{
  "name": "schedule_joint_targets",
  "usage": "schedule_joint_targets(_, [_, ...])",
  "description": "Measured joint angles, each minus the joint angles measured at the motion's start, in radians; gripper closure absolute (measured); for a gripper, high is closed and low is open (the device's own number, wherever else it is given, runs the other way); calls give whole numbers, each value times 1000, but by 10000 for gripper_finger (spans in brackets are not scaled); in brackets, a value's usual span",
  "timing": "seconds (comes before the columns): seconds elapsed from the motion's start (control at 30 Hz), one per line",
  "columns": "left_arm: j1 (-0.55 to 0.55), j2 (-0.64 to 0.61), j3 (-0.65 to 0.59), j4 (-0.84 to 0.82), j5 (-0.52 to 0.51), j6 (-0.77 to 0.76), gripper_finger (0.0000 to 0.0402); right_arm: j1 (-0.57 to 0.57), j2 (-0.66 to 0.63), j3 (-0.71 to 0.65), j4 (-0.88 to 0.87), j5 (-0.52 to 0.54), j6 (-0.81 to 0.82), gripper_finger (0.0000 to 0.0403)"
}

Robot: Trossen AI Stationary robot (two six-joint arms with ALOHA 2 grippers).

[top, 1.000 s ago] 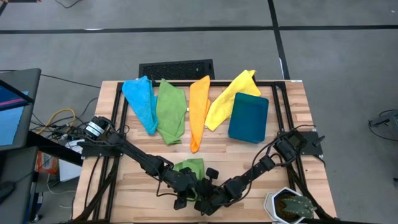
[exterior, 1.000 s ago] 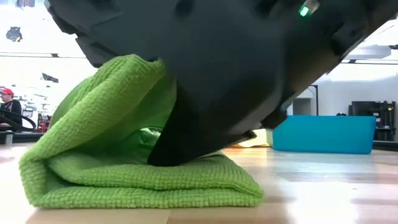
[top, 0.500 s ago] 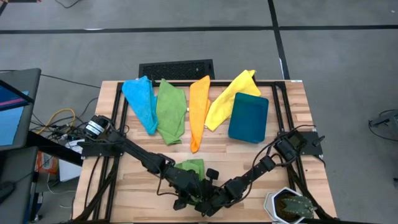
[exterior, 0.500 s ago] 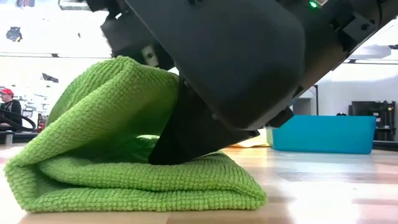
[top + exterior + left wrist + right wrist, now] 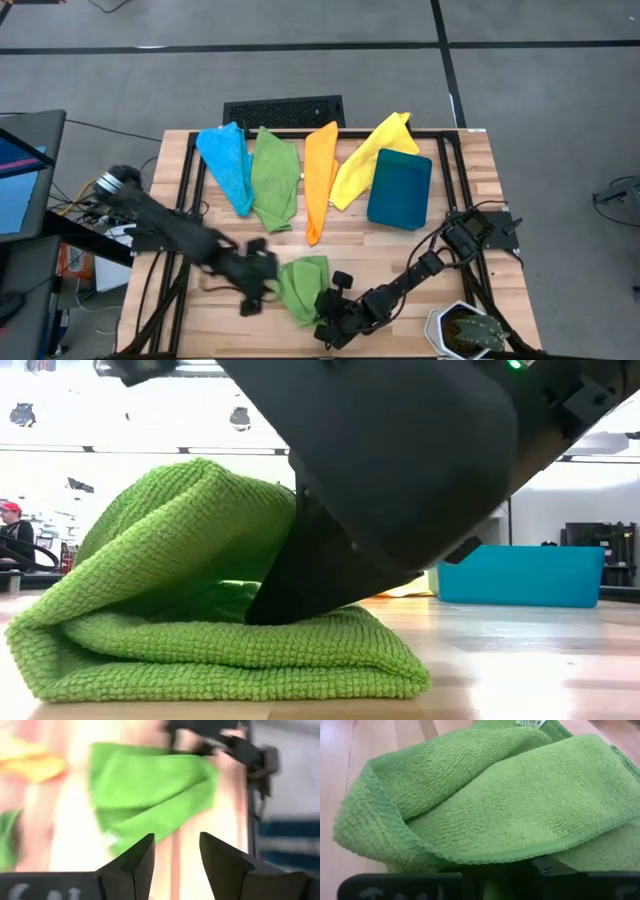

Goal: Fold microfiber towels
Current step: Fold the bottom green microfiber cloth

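At the table's near edge, high view: I see the folded green towel between both grippers; 4 more towels, blue, green, orange and yellow, lie at the far side beside the teal bin. Left gripper sits just left of the fold. Low view: right gripper is pinching the towel's lower layer. Left wrist view: fingers apart, holding nothing.
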Motion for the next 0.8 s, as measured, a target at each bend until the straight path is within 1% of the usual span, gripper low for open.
schedule_joint_targets(0.1, [-13,-140,-221,86,-109,-259,253,-3,0,0,2,0,0,305])
schedule_joint_targets(0.13, [-12,-184,-301,143,-139,-350,252,-5,0,0,2,0,0,305])
schedule_joint_targets(0.2, [-8,-253,-457,312,-164,-495,248,-9,0,0,2,0,0,305])
schedule_joint_targets(0.3, [-6,-291,-652,551,-152,-623,240,-12,0,0,2,0,0,305])
schedule_joint_targets(0.4, [-12,-284,-768,761,-156,-715,232,-15,0,1,3,0,0,305])
schedule_joint_targets(0.47, [-18,-259,-799,832,-157,-737,228,-15,0,1,3,0,0,305])
schedule_joint_targets(0.53, [-21,-229,-793,844,-159,-736,226,-15,0,1,3,0,0,305])
schedule_joint_targets(0.8, [-19,-51,-682,851,-151,-672,225,-15,0,1,5,0,1,305])
